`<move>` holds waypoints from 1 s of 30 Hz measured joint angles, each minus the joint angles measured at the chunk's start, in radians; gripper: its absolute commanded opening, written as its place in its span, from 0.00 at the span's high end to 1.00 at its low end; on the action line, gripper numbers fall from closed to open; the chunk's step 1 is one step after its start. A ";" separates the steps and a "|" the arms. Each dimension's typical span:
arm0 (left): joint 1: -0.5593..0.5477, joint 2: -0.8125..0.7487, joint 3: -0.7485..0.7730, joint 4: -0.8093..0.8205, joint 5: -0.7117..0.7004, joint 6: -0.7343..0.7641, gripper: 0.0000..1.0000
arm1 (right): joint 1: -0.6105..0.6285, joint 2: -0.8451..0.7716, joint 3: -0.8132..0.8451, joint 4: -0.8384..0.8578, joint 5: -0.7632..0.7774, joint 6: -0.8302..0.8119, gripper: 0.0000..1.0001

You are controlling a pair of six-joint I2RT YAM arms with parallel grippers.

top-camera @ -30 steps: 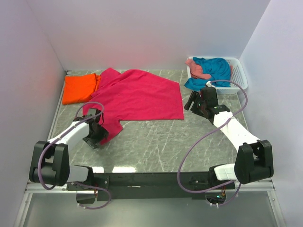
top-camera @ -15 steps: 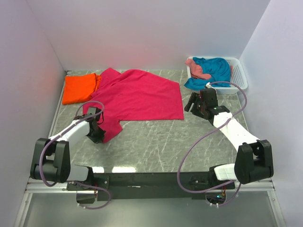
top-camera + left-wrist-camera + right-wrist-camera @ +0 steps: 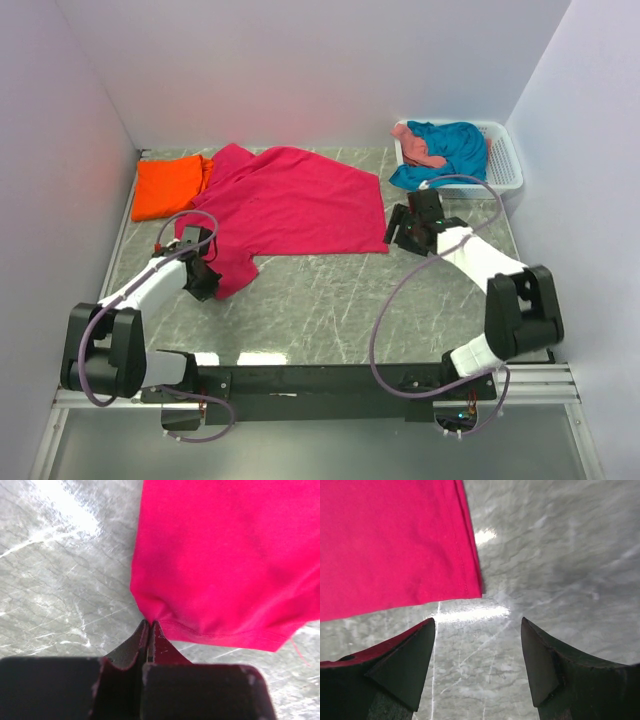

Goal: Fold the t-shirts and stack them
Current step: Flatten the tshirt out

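Finding on my left end effector (image 3: pixel 150 628): it is fully closed, fingers pressed together, with a small pucker of the magenta t-shirt (image 3: pixel 290 205) nipped at the tips, on the near-left flap of the garment. Finding on my right end effector (image 3: pixel 477 625): it is wide open and holds nothing, and it is poised low over the bare counter (image 3: pixel 330 300) just beside the shirt's near-right corner, which lies slightly ahead of the gap. The magenta shirt is spread flat across the middle and left of the counter. Its far-left edge meets the orange t-shirt (image 3: pixel 168 187), which sits as a compact block in the far-left corner. The teal t-shirt (image 3: pixel 450 145) and salmon t-shirt (image 3: pixel 415 143) are heaped in the white basket (image 3: pixel 507 165) at the far right, untouched. Assessment: the step in hand is securing both near corners before the first fold, and only the left side is secured. The next move requires my right end effector to advance onto that corner and close on the stitched hem. The cloth lies thin and flat, so the fingertips must go right down to the counter or they will slip off.
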 measured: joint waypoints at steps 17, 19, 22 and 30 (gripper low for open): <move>0.000 -0.031 -0.026 0.025 -0.010 0.003 0.99 | 0.087 0.261 0.111 -0.030 0.073 0.038 0.44; 0.000 -0.031 -0.028 0.025 -0.010 0.003 0.99 | 0.091 0.278 0.119 -0.030 0.080 0.040 0.46; 0.000 -0.032 -0.028 0.025 -0.011 0.003 0.99 | 0.103 0.291 0.134 -0.034 0.105 0.049 0.47; 0.000 -0.063 -0.028 0.024 -0.025 0.002 0.99 | 0.121 0.311 0.153 -0.045 0.143 0.064 0.76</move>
